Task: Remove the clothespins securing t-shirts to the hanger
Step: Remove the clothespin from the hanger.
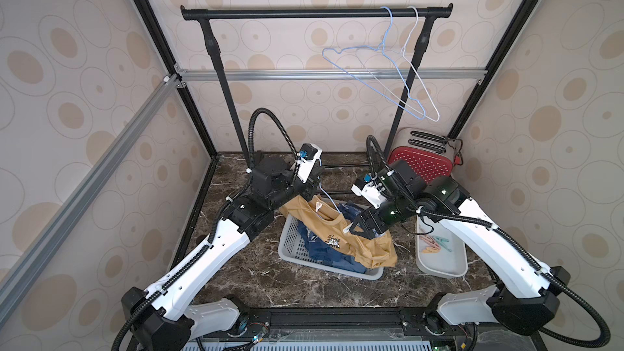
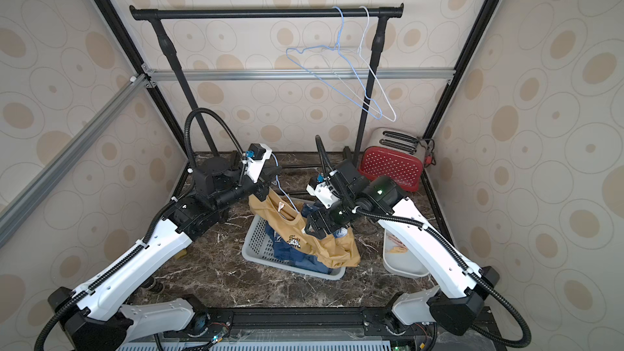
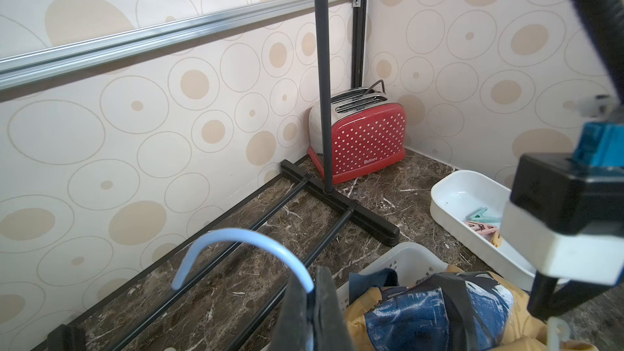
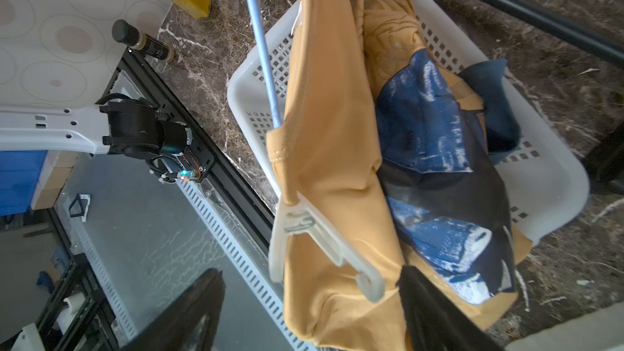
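Raised hanger [image 3: 236, 241] exposes the clothespin [image 4: 324, 234]
The left gripper [image 3: 310, 302] is clenched on the blue hanger, holding the yellow shirt [image 1: 337, 231] up over the basket [image 1: 290, 241]. The white clothespin on its shoulder sits between the spread jaws of the right gripper [image 1: 356, 227]. Loose folds crowd it. Freed pins [image 1: 437, 243] lie in the tray [image 1: 439, 265], right.

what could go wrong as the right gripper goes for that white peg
1. The right gripper has its open fingers flanking the white clothespin, which lies against the yellow t-shirt; closing may pinch cloth too.
2. The blue hanger is held only at its hook by the left gripper; a tug could swing or twist it.
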Controlling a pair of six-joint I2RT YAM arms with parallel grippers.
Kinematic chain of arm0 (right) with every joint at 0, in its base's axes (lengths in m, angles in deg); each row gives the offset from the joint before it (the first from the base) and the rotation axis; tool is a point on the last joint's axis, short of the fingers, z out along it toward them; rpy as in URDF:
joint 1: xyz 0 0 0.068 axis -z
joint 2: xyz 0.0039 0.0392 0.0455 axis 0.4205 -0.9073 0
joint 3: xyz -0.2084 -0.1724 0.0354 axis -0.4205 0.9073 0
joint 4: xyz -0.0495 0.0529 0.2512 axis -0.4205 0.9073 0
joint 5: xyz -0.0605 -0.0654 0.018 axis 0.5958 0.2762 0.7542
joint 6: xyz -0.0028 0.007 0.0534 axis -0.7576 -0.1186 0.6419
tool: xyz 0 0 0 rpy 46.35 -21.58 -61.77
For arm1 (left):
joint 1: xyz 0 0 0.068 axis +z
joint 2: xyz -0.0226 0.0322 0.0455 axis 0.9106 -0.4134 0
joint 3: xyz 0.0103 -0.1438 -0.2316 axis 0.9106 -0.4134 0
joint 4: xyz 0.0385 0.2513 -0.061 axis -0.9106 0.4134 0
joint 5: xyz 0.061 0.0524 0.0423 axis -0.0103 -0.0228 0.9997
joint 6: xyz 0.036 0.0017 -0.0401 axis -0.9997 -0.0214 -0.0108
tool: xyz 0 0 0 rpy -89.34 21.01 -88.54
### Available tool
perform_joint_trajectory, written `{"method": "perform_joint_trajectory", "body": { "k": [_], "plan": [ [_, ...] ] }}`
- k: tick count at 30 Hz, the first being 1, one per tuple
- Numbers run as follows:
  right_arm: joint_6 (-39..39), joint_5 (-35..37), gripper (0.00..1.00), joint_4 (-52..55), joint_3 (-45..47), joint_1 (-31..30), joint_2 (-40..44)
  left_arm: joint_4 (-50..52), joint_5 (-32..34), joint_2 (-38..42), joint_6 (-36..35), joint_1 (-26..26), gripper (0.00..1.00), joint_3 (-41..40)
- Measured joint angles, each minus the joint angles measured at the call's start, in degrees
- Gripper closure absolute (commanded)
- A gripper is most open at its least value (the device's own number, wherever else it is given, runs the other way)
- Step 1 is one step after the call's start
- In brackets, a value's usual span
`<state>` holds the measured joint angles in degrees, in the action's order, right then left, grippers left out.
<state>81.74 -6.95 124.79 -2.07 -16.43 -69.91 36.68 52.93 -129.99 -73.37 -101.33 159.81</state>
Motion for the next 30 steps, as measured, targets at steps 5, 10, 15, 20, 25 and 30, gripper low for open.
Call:
{"method": "perform_joint_trajectory", "body": {
  "k": [5, 10, 15, 20, 25, 30],
  "plan": [
    [0.37, -2.12, 0.28, -2.58, 0.63, 0.00, -0.20, -0.66, 0.00, 0.22, 0.02, 0.00, 1.00, -0.33],
    [0.55, -3.26, 0.40, -4.07, 0.63, 0.00, -1.07, -0.90, 0.00, 0.52, 0.04, 0.00, 1.00, -0.57],
    [0.24, -3.28, 0.52, -4.22, 0.63, 0.00, -2.16, -1.05, 0.00, 0.57, 0.04, 0.00, 1.00, -0.79],
    [0.04, -3.17, 0.69, -4.20, 0.63, 0.00, -2.23, -1.07, 0.00, 0.57, 0.04, 0.00, 1.00, -1.01],
    [-0.13, -3.15, 0.75, -3.78, 0.63, 0.00, -2.25, -1.07, 0.04, 0.57, 0.04, 0.00, 1.00, -1.11],
    [-0.20, -2.97, 0.78, -3.43, 0.50, 0.00, -2.23, -1.07, 0.11, 0.57, 0.07, 0.00, 1.00, -1.20]
  ]
}}
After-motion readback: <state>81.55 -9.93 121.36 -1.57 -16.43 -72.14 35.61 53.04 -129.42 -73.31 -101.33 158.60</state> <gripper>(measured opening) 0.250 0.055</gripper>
